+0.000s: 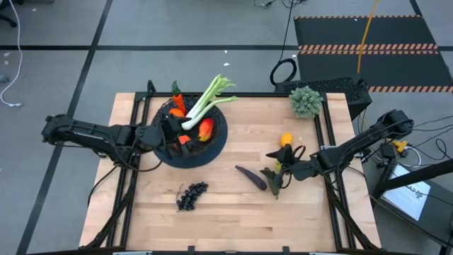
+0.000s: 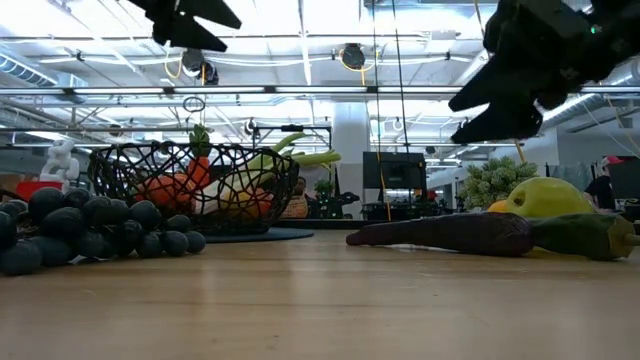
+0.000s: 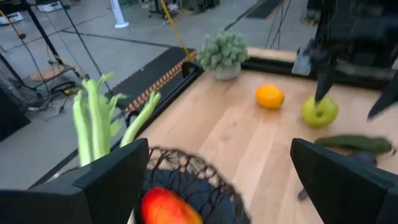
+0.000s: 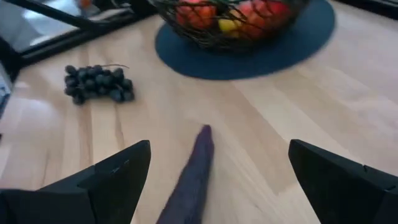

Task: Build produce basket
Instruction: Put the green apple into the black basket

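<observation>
Overhead, the left arm reaches in from the left edge, and the left gripper hangs over the near-left rim of the basket, with nothing seen in its grasp. The basket sits on a dark round mat and holds a carrot, a mango, other orange and red pieces, and a leafy stalk that sticks out past the far rim. The right arm comes from the right edge; the right gripper is spread wide over the apple and cucumber, gripping nothing. An orange lies just behind the apple, the eggplant just left of the cucumber, and the grapes rest well apart, near the front, below the basket. A frilly clump stands at the far right corner.

Level with the table, the grapes lie in front at left, the basket behind them with its load showing through the mesh. At right, the eggplant touches the cucumber, with the apple behind.

From the left wrist, the fingers stand wide apart above the basket rim and mango; the stalk rises beside them.

From the right wrist, the fingers are wide apart above the eggplant; the grapes and basket lie beyond.
</observation>
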`<action>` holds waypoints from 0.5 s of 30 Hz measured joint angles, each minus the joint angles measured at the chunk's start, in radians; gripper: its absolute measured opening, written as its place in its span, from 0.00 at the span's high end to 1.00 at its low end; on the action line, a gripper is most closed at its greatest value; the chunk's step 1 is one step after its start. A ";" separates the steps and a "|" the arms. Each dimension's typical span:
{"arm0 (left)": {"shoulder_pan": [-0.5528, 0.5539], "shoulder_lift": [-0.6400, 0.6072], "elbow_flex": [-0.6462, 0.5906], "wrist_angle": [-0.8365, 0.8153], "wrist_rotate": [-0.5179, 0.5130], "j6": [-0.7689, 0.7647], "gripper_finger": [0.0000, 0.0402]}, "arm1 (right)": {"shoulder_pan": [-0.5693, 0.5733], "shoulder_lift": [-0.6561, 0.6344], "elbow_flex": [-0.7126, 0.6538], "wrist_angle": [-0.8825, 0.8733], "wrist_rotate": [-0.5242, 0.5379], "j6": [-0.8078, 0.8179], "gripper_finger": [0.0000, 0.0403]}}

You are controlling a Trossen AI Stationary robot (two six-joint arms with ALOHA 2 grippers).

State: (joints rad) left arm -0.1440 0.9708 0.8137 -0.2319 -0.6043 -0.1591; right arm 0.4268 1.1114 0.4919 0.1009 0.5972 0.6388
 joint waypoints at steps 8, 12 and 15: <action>-0.001 0.053 -0.001 0.100 0.030 0.069 0.02 | 0.022 0.006 -0.038 0.072 -0.084 -0.038 0.07; -0.001 0.072 -0.001 0.125 0.032 0.070 0.02 | 0.046 -0.012 0.011 -0.068 -0.077 0.001 0.07; -0.001 0.078 -0.001 0.129 0.051 0.068 0.02 | 0.065 -0.024 0.042 -0.179 -0.074 0.017 0.07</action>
State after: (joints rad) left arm -0.1453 1.0484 0.8131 -0.1033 -0.5537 -0.0908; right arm 0.4921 1.0873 0.5339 -0.0776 0.5236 0.6555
